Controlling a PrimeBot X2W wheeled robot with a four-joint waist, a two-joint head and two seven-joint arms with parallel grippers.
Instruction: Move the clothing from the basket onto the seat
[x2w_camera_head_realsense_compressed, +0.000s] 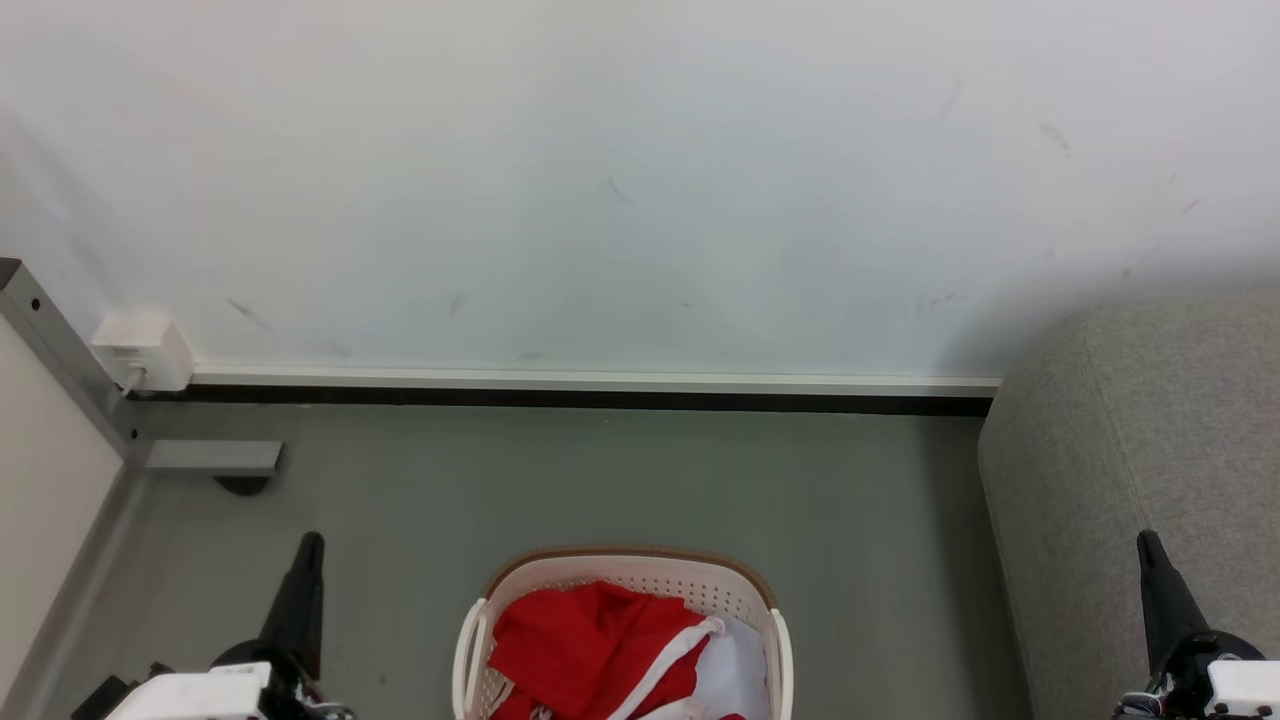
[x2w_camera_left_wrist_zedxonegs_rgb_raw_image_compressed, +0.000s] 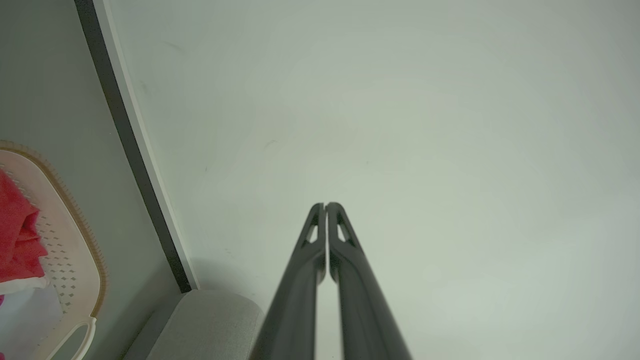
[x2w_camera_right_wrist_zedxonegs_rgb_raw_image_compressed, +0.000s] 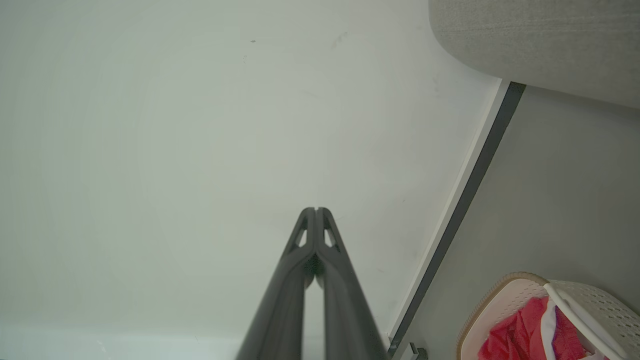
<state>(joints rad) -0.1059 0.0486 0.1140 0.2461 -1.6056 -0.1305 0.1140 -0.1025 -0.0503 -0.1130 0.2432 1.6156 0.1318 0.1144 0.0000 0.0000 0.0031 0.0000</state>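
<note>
The white basket (x2w_camera_head_realsense_compressed: 738, 590) with its brown rim stands on the grey floor at the bottom centre of the head view, holding the red clothing (x2w_camera_head_realsense_compressed: 585, 640) with white panels. The grey seat (x2w_camera_head_realsense_compressed: 1140, 440) rises at the right. My left gripper (x2w_camera_head_realsense_compressed: 308, 545) points up at the lower left, apart from the basket, and my right gripper (x2w_camera_head_realsense_compressed: 1148, 545) at the lower right, over the seat's edge. Both are shut and hold nothing, fingertips together in the wrist views (x2w_camera_left_wrist_zedxonegs_rgb_raw_image_compressed: 325, 206) (x2w_camera_right_wrist_zedxonegs_rgb_raw_image_compressed: 315, 210). The basket (x2w_camera_left_wrist_zedxonegs_rgb_raw_image_compressed: 75, 220) (x2w_camera_right_wrist_zedxonegs_rgb_raw_image_compressed: 492, 300), the clothing (x2w_camera_left_wrist_zedxonegs_rgb_raw_image_compressed: 15, 235) (x2w_camera_right_wrist_zedxonegs_rgb_raw_image_compressed: 520, 330) and the seat (x2w_camera_left_wrist_zedxonegs_rgb_raw_image_compressed: 210, 320) (x2w_camera_right_wrist_zedxonegs_rgb_raw_image_compressed: 540, 40) appear there too.
A pale wall (x2w_camera_head_realsense_compressed: 640, 180) with a white and black skirting strip (x2w_camera_head_realsense_compressed: 600, 390) closes the far side. At the left stand a white box (x2w_camera_head_realsense_compressed: 145, 350) with a cable, a grey metal frame (x2w_camera_head_realsense_compressed: 60, 360) and its foot (x2w_camera_head_realsense_compressed: 215, 458). Bare grey floor (x2w_camera_head_realsense_compressed: 620, 480) lies beyond the basket.
</note>
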